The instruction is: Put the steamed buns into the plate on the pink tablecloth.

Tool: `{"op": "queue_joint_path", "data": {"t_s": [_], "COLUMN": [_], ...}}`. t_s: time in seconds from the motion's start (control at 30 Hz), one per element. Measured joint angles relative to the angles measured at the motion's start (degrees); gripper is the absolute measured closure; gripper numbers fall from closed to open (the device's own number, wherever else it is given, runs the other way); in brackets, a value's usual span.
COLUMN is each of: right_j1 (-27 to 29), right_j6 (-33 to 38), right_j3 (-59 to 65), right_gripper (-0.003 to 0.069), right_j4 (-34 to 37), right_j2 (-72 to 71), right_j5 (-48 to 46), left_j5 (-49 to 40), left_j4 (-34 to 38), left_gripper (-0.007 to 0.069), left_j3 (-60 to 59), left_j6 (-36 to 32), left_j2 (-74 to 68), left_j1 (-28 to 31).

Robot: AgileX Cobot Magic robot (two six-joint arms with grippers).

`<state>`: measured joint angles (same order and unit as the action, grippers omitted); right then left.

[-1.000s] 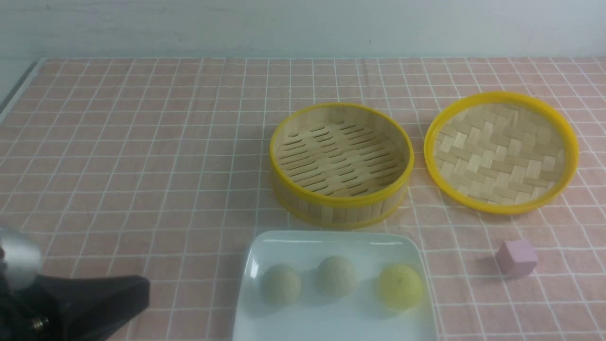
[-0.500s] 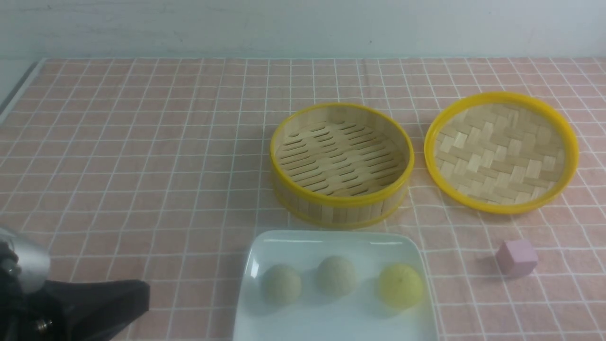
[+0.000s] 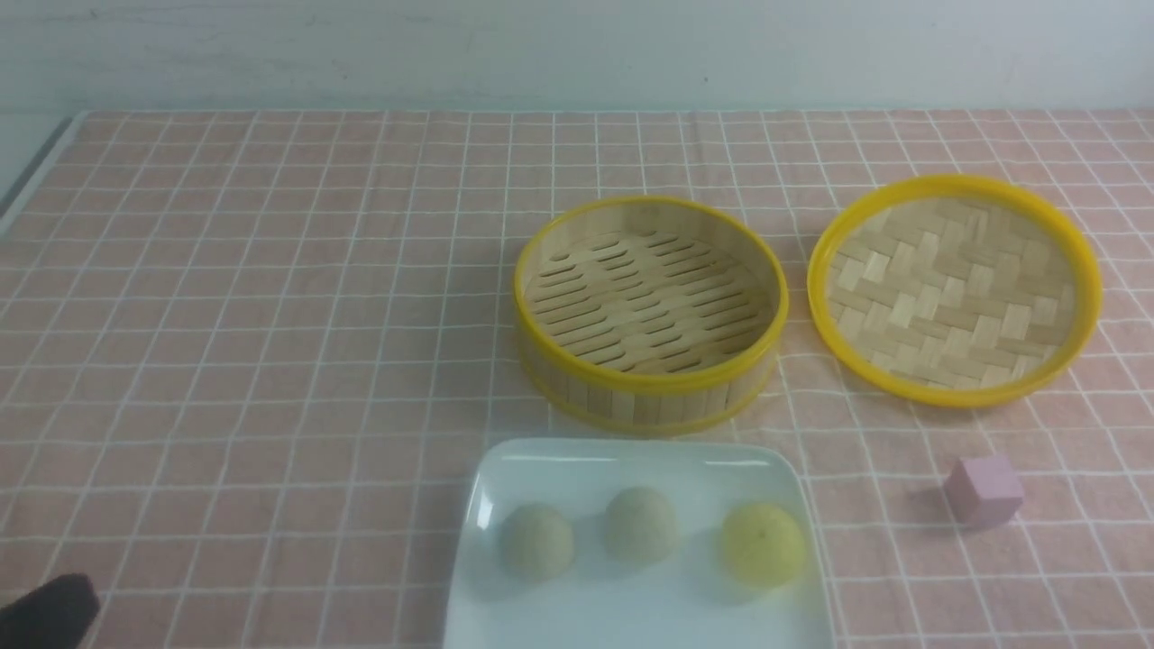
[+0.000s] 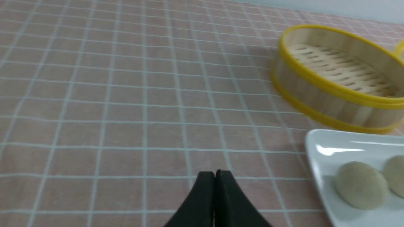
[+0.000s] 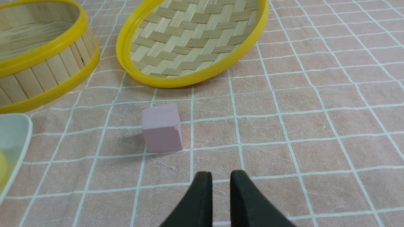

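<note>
Three steamed buns lie in a row on the white square plate (image 3: pixel 631 460) on the pink tablecloth (image 3: pixel 270 315): two cream ones (image 3: pixel 536 541) (image 3: pixel 641 525) and a yellow one (image 3: pixel 763 543). My left gripper (image 4: pixel 215 172) hangs shut and empty over the cloth, left of the plate (image 4: pixel 318 142) and apart from it; the front view shows only a black tip of it (image 3: pixel 45 613) at the bottom left corner. My right gripper (image 5: pixel 217 173) stands slightly open with nothing between its fingers, over the cloth near the pink cube (image 5: pixel 162 128). The front view does not show it.
The slatted bamboo steamer basket (image 3: pixel 649 311) stands just behind the plate, holding nothing. The woven bamboo lid (image 3: pixel 954 288) lies to its right. The small pink cube (image 3: pixel 984 489) sits right of the plate. The cloth's left edge (image 3: pixel 36 171) shows at the far left.
My left arm has drawn back toward the bottom left corner of the front view, leaving only a black tip in sight. The buns, plate, basket, lid and cube have not moved.
</note>
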<state>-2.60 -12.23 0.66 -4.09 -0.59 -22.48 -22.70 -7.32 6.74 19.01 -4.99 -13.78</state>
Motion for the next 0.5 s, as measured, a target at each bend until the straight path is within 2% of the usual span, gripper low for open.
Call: {"op": "queue_joint_path", "data": {"t_s": [0.1, 0.23, 0.5], "right_j1": [0.00, 0.00, 0.00], "right_j6": [0.00, 0.00, 0.00], "right_j3": [0.00, 0.00, 0.00], "right_gripper": [0.0543, 0.0538, 0.0530], "right_j4": [0.00, 0.00, 0.00], "right_j2": [0.00, 0.00, 0.00], "right_j5": [0.00, 0.00, 0.00], "left_j5": [0.70, 1.26, 1.77], "left_j4": [-0.18, -0.18, -1.77], "left_gripper": [0.0597, 0.0591, 0.0588], "left_j3": [-4.62, -8.05, -8.17], "left_j6": [0.00, -0.07, -0.18], "left_j2": [3.73, 5.52, 5.64], "left_j1": [7.37, 13.40, 14.67]}}
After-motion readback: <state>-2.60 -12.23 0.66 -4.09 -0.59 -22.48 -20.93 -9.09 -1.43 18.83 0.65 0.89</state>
